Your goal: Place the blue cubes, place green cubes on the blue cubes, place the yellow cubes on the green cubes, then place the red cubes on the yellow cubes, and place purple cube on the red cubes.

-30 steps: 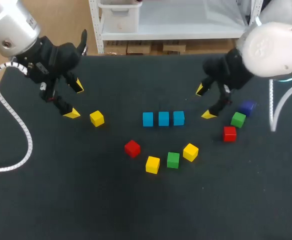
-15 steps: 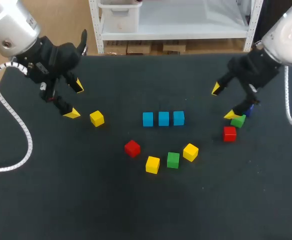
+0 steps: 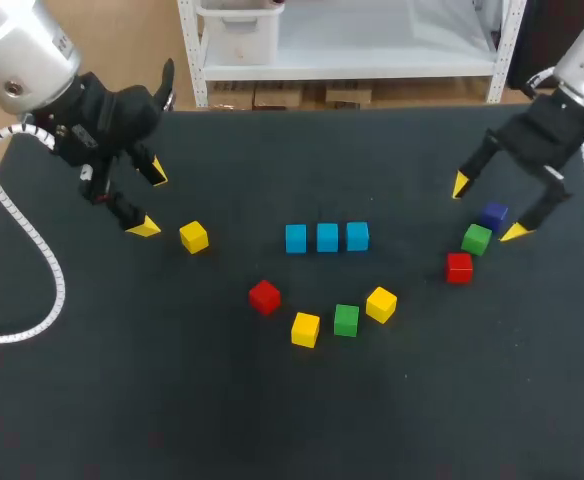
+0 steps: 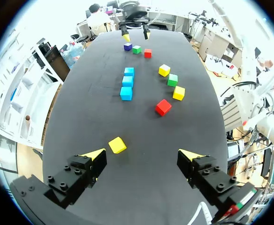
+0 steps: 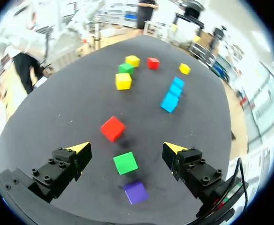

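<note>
Three blue cubes [image 3: 327, 237] [image 4: 127, 83] [image 5: 171, 96] stand in a row at the table's middle. In front of them lie a red cube [image 3: 264, 296], a yellow cube [image 3: 305, 328], a green cube [image 3: 346, 319] and another yellow cube [image 3: 380, 303]. At the right sit a red cube [image 3: 459, 267] [image 5: 112, 128], a green cube [image 3: 476, 239] [image 5: 125, 163] and a purple cube [image 3: 492, 214] [image 5: 136, 192]. My right gripper [image 3: 489, 208] [image 5: 126, 149] hangs open above the green and purple cubes. My left gripper [image 3: 152, 200] [image 4: 141, 153] is open at the left, next to a lone yellow cube [image 3: 194, 236] [image 4: 117, 145].
The black table [image 3: 172, 400] has free room along its front and in the back middle. My right gripper [image 4: 133, 33] shows far off in the left wrist view, beyond the purple cube [image 4: 127, 46].
My right arm has swung to the right and back, from beside the blue row to above the green and purple cubes. The left arm and all cubes have stayed put.
</note>
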### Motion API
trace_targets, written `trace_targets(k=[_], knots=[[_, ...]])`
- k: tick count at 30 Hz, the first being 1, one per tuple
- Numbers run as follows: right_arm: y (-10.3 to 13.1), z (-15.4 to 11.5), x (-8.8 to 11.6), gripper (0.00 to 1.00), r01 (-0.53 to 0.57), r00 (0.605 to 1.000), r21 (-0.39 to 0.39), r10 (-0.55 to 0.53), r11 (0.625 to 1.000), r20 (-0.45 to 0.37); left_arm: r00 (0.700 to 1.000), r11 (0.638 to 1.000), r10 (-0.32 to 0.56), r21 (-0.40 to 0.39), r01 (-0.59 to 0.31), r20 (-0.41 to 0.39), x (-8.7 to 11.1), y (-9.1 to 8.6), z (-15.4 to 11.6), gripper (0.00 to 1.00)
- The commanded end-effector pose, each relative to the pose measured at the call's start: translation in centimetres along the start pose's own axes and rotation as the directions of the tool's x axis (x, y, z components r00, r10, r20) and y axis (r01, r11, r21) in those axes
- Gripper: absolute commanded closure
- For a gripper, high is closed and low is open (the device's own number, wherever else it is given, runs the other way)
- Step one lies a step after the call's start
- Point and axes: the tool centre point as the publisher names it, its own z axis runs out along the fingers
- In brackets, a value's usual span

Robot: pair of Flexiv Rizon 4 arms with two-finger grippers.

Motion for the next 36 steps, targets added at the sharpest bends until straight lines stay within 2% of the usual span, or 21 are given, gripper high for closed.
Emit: trace_targets(k=[1,5,11,18,35,36], knots=[[-0.6,-0.5,0.8,0.00,0.121,0.991,-0.088,-0.116,0.989,0.063,1.000,1.000,0.002,0.003,-0.002,0.000,0.0,0.1,0.0,0.00],[-0.5,-0.8,0.8,0.00,0.214,0.977,-0.120,-0.210,0.969,0.044,1.000,1.000,0.002,0.003,-0.002,0.000,0.0,0.1,0.0,0.00],[-0.1,0.0,1.2,0.00,0.272,0.962,-0.142,-0.275,0.952,-0.001,1.000,1.000,0.002,0.003,-0.002,0.000,0.0,0.1,0.0,0.00],[0.2,1.7,1.8,0.00,0.248,0.962,-0.191,-0.265,0.950,-0.070,1.000,1.000,0.002,0.003,-0.002,0.000,0.0,0.1,0.0,0.00],[0.1,3.1,3.8,0.00,0.277,0.951,-0.182,-0.296,0.943,-0.087,1.000,1.000,0.002,0.003,-0.002,0.000,0.0,0.1,0.0,0.00],[0.1,3.1,3.9,0.09,0.281,0.950,-0.179,-0.299,0.943,-0.085,1.000,1.000,0.002,0.003,-0.002,0.000,0.0,0.1,0.0,0.00]])
